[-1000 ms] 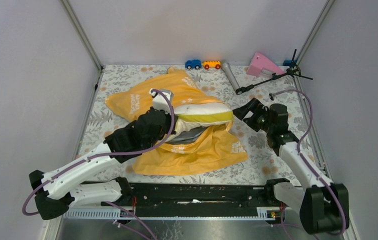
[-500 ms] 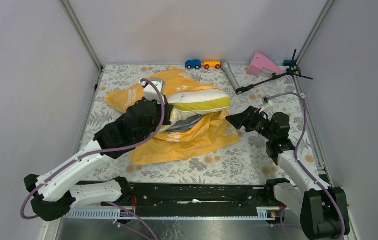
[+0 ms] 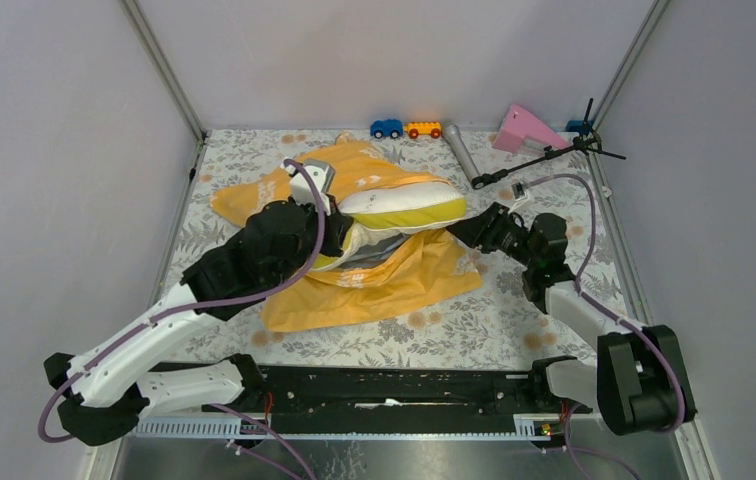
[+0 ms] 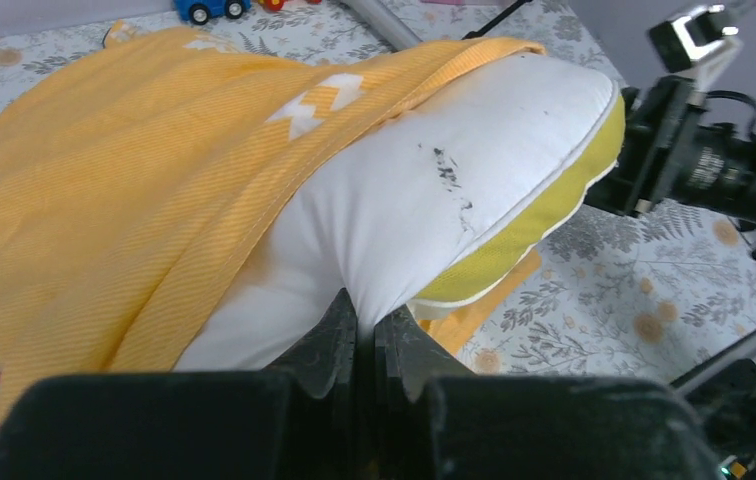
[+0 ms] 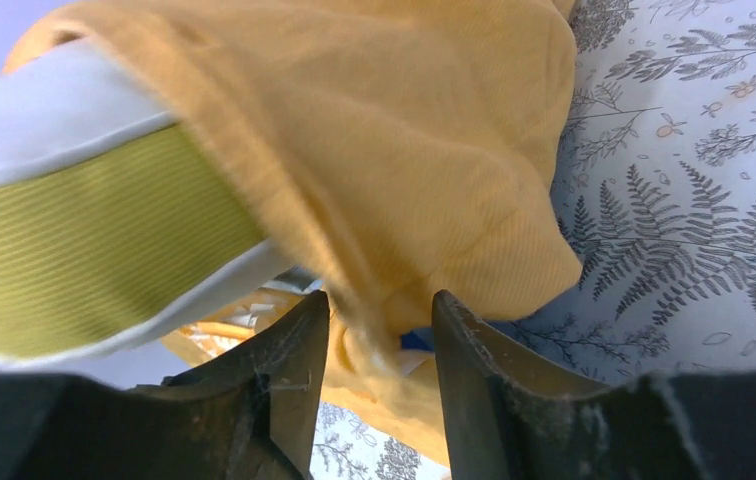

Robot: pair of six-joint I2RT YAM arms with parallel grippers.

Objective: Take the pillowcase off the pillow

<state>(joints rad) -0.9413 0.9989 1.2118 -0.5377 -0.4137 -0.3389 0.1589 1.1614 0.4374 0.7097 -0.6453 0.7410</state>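
A floral table mat [image 3: 514, 320] covers the desk, shut in by pale walls with metal posts at the far corners. The pillowcase [image 3: 394, 290] lies crumpled across the middle, one part reaching towards the far left corner and another spread flat towards the near edge. The pillow [image 3: 404, 205] sticks out of its opening towards the right edge, its yellow strip facing the near edge, and its end is lifted off the mat.

The left gripper [image 4: 366, 315] is pinched nearly closed on a fold of the pillow's white cover, towards its left end. The right gripper [image 5: 379, 315] sits at the pillow's right end. Its jaws stand a little apart with a bunch of the pillowcase between them; whether they press on it cannot be told.

Along the far edge stand a blue toy car [image 3: 386, 128], an orange toy car [image 3: 422, 129], a grey cylinder [image 3: 462, 153], a pink wedge [image 3: 524, 128] and a black rod [image 3: 534, 160]. Bare mat shows along the left edge and over the near right corner
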